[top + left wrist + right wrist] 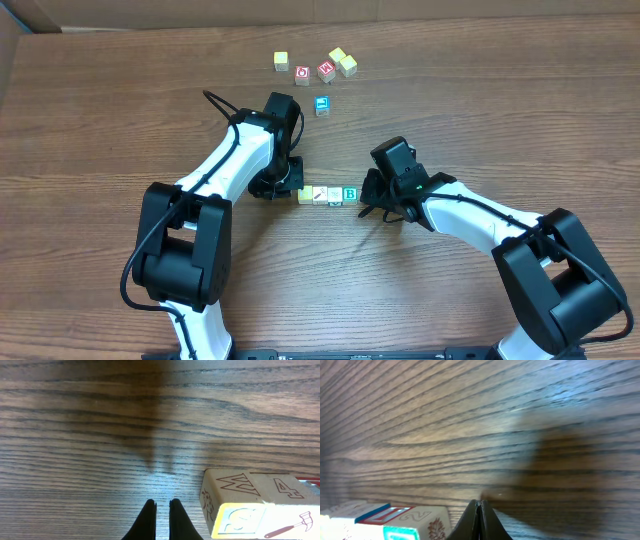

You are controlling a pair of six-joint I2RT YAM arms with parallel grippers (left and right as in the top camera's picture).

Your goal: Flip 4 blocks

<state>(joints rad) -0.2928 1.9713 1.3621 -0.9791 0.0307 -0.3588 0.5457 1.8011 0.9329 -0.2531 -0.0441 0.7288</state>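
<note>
Left gripper (284,187) is sitting pinched shut with nothing in it, tips down near the table (120,130), just beside the left end of the blocks (327,194). My right gripper (367,197) is doing the same at the other end: fingers pressed together, empty, just beside the B block (349,194).

So the four blocks are lying in one tight line between my two grippers, touching side to side. The line's long axis is running left to right in the overhead view, along the wood grain. The green B is facing up at the right end, and a hammer mark is showing on the second block from the left.

Further back, a blue cube (321,104) and some red cubes (302,74) and yellow cubes (281,61) are sitting well apart from the line.
</note>
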